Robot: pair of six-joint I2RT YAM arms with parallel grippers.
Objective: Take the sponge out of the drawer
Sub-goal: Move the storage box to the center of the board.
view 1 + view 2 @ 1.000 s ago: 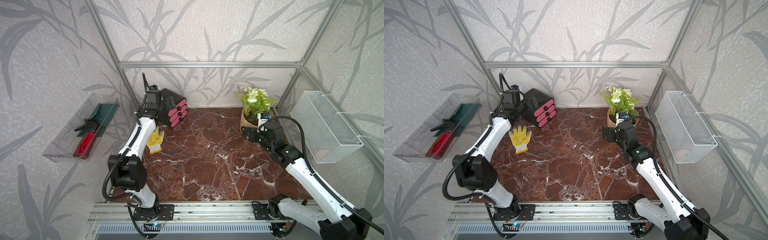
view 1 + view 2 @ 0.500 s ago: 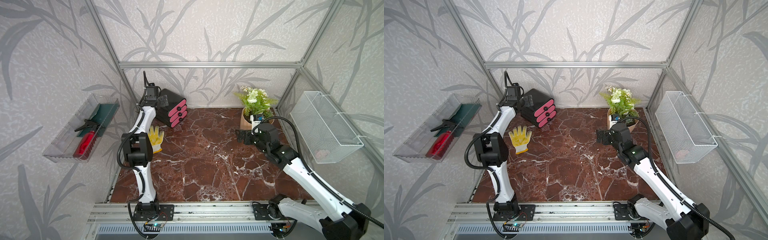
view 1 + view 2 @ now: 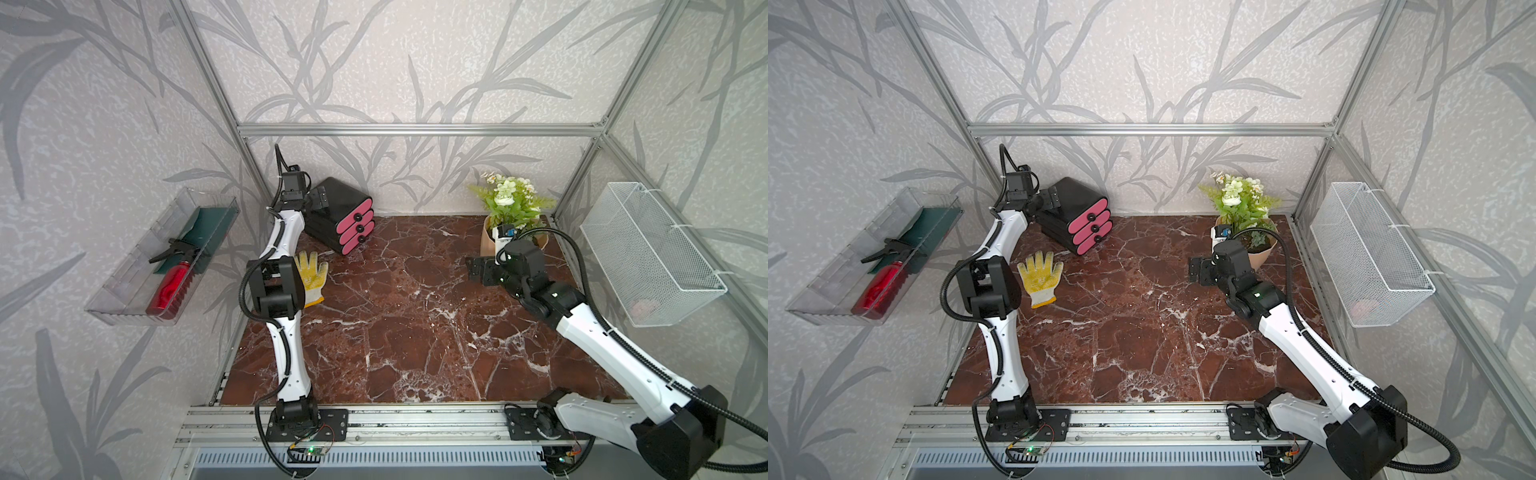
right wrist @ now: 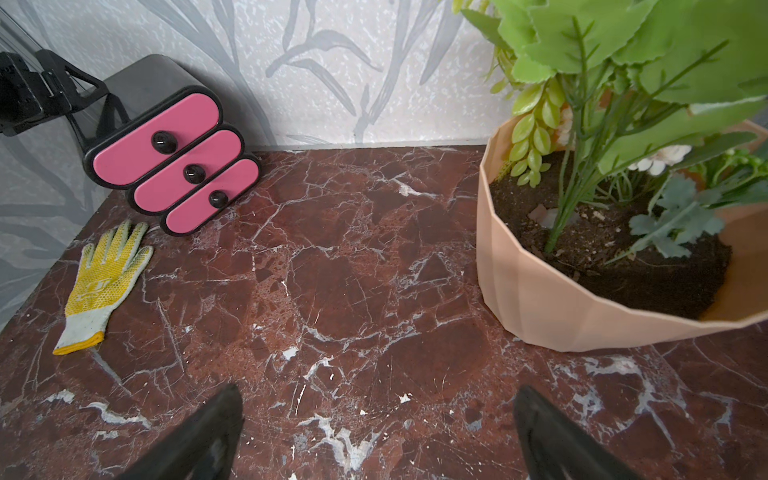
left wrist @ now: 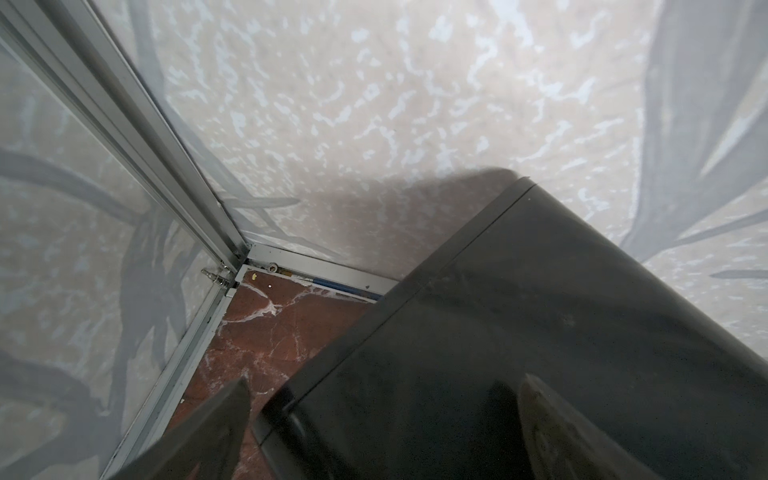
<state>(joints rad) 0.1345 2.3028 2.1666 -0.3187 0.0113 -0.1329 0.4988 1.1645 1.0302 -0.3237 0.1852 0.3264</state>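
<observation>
Item: marble table (image 3: 415,332), contents listed front to back. Right gripper (image 4: 378,392), also in both top views (image 3: 473,270) (image 3: 1196,270): hovers high over bare marble on the right side, fingers (image 4: 199,440) spread wide with nothing between them, pointing across the table toward the drawer unit and well apart from it. Yellow work glove (image 3: 1040,278): lies flat on the left side, palm down, just in front of the drawer unit. Plant pot (image 4: 561,299): beige and faceted, holding green leaves and white flowers, stands near the back wall beside the right gripper. Drawer unit (image 3: 340,216) (image 3: 1075,208): black casing in the far left corner, turned at an angle. Its three pink drawers (image 4: 166,137) with black knobs are all pushed in flush. Left gripper (image 5: 382,386) (image 3: 318,199): at the rear of the drawer unit, fingers (image 5: 208,428) fully apart, one beside the casing over the floor, the other over the casing's top. Whether they touch it cannot be told, and nothing is clamped. Sponge: seems to be the pink thing in the wire basket on the right wall, with every drawer closed.
</observation>
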